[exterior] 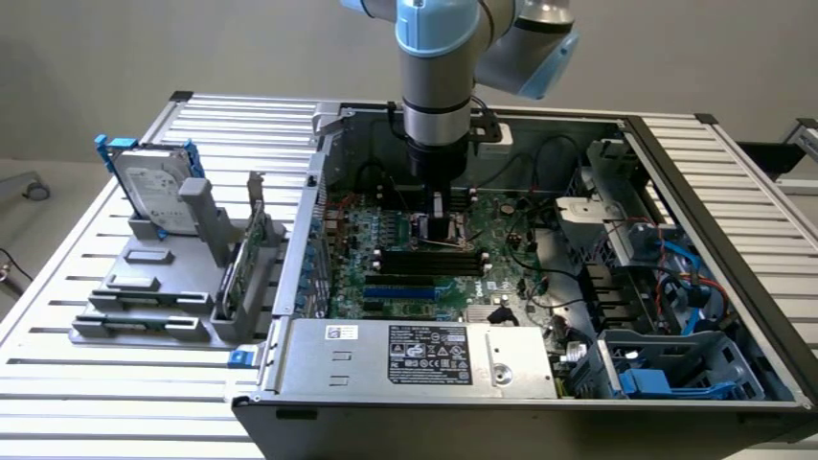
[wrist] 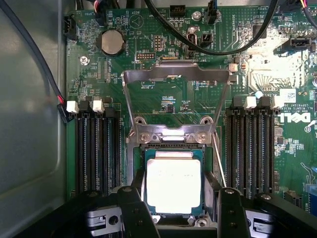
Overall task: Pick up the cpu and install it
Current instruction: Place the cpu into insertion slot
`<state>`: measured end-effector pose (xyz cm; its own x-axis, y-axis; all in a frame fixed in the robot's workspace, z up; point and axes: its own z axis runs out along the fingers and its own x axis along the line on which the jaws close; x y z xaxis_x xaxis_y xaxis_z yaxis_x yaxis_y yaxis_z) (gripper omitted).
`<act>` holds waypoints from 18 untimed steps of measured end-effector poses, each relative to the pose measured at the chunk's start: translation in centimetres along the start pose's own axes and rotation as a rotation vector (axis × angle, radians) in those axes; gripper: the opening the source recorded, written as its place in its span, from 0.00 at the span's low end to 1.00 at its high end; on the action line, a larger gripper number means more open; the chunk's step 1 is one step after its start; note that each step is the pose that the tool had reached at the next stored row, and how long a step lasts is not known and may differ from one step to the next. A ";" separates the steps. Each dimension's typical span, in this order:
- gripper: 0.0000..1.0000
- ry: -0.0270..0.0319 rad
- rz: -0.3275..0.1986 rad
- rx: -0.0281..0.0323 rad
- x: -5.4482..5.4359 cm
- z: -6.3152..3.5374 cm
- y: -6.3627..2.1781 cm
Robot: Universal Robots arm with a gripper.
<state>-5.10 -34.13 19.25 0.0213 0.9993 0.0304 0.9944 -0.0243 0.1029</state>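
Looking straight down, your tool (wrist: 179, 194) sits wide open with a finger (wrist: 132, 199) on either side of the cpu (wrist: 173, 183), which lies flat in the motherboard socket (wrist: 171, 147) right underneath, load plate (wrist: 176, 74) flipped up beyond.

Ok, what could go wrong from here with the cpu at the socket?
The cpu lies in the socket; I cannot tell whether it is fully seated, so tilt or pressure could damage the socket. The metal load plate stands open next to it and could be caught. Black cables loop nearby and could snag the arm.
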 end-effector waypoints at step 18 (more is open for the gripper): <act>0.62 0.0000 0.000 0.0000 0.0 -0.64 0.07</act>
<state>-5.10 -34.11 19.89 0.0212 0.9993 0.0304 0.9944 -0.0242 0.1029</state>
